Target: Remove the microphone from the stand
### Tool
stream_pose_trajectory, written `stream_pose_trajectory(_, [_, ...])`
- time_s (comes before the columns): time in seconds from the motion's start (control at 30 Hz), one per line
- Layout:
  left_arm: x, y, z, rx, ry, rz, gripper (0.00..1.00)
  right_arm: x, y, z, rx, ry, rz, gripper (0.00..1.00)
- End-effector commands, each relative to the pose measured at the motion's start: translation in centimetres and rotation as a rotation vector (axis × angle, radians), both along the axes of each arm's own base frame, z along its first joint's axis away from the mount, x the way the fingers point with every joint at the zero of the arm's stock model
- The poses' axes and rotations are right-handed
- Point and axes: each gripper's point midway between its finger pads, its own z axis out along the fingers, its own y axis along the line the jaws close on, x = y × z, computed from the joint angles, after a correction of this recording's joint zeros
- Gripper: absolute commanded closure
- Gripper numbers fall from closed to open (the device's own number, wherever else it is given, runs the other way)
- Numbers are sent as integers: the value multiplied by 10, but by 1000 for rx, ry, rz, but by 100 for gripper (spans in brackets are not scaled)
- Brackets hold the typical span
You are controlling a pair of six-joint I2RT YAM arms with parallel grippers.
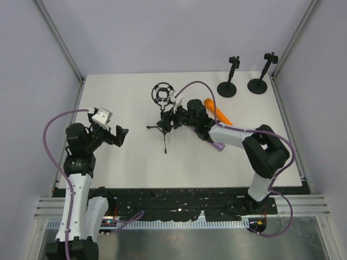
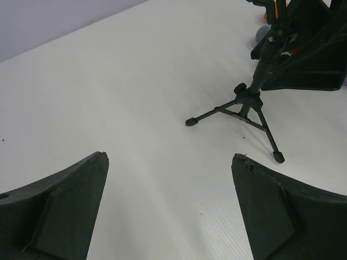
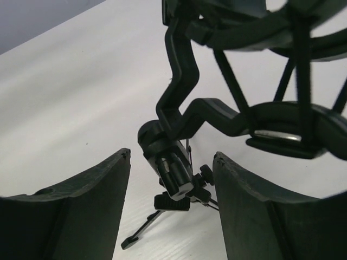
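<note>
Microphone (image 1: 218,112) lies on the table (image 1: 130,162) beside the right gripper (image 3: 172,157), out of the stand (image 1: 164,125) — whose ring (image 1: 161,93) looks empty, so removal seems done. Right jaws gape around the stand's neck, gripping nothing; left gripper (image 2: 169,157), also wide, sits apart.

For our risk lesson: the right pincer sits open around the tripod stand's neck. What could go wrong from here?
The tripod stand sits inside the open right pincer; a sideways nudge may topple it. The orange microphone lies beside that arm; swinging back could knock it away.
</note>
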Motion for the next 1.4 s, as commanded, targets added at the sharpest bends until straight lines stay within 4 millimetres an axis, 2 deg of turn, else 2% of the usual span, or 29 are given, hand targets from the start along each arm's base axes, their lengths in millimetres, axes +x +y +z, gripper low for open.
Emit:
stream_pose_trajectory(0.0, [1, 1, 14, -24, -58, 0, 0, -1, 10, 20, 41, -65, 4, 37])
stream_pose_trajectory(0.07, [1, 0, 16, -31, -60, -5, 0, -3, 13, 17, 33, -63, 10, 46])
stream_pose_trajectory(0.47, [0, 1, 13, -52, -57, -7, 0, -3, 15, 5, 3, -25, 11, 75])
stream_pose_trajectory(0.63, [-1, 1, 12, -57, -58, -11, 0, -8, 19, 7, 10, -13, 46, 89])
stream_pose_trajectory(0.67, [-1, 1, 12, -59, -59, -12, 0, -10, 20, 13, 18, -17, 58, 93])
stream_pose_trajectory(0.7, [-1, 1, 12, -61, -59, -12, 0, -15, 22, 13, 20, -6, 86, 94])
stream_pose_trajectory(1.03, [-3, 0, 14, -79, -66, -21, 0, -66, 35, 78, 163, 85, 355, 95])
stream_pose_trajectory(1.13, [-3, 0, 16, -81, -70, -22, 0, -72, 33, 93, 203, 104, 398, 95])
stream_pose_trajectory(1.37, [-4, 0, 15, -81, -76, -24, 0, -75, 23, 106, 232, 105, 424, 94])
